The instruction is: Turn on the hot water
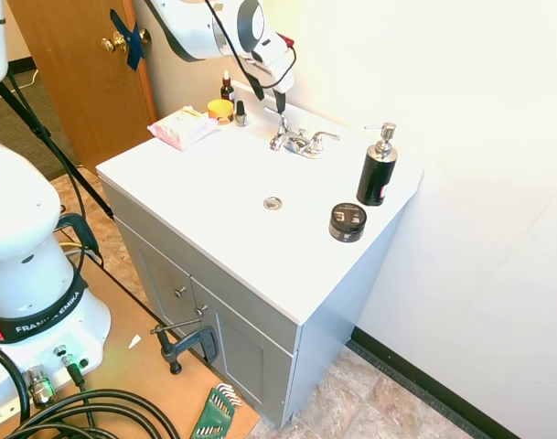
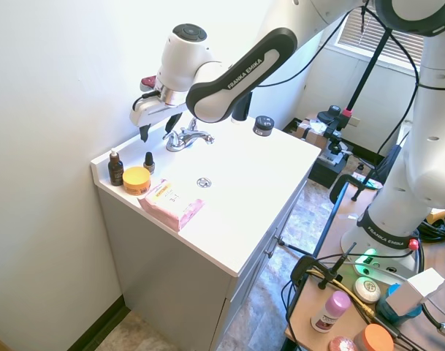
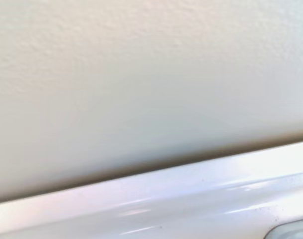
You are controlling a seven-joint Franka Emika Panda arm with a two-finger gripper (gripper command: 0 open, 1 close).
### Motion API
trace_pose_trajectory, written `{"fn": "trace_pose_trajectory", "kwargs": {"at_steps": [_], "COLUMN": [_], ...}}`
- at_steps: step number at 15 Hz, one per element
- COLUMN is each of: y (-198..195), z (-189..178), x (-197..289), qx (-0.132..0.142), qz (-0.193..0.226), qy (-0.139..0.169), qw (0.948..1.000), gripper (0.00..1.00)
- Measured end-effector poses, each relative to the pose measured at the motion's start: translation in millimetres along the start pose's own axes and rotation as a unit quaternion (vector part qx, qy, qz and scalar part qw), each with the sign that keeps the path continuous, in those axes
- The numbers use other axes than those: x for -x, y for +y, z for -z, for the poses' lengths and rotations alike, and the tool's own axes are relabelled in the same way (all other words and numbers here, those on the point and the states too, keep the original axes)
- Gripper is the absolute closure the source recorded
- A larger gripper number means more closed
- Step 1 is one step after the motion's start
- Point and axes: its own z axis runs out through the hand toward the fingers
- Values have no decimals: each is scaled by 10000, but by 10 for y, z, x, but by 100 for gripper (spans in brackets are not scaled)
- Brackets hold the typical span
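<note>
A: Going left to right in the second exterior view, what's on the counter [image 2: 229,219]?

B: A brown dropper bottle [image 2: 116,168], an orange-lidded jar [image 2: 137,179], a pink packet [image 2: 172,204], then the end effector [image 2: 156,129], fingers apart and pointing down, just beside the chrome faucet [image 2: 185,137] at the back edge. No water is running.

A: So which step is this?

B: The approach, I'd judge. The fingers hang above and slightly left of the near lever [image 2: 174,136], not touching it. The wrist view shows only wall, the counter's back rim and a bit of the faucet.

A: And next?

B: Likely lowering onto one lever and pushing it round. Which lever gives hot, I can't tell.
</note>
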Motion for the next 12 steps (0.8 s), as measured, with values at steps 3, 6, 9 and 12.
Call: {"fn": "trace_pose_trajectory", "kwargs": {"at_steps": [3, 6, 9, 12], "y": [96, 244, 465, 634], "z": [47, 71, 52, 201], "x": [11, -2, 1, -22], "qx": [26, 103, 197, 127], "qz": [-124, -255, -360, -312], "qy": [-175, -266, -391, -533], "qw": [9998, 9993, 9984, 9980], "gripper": [0, 0, 0, 0]}}
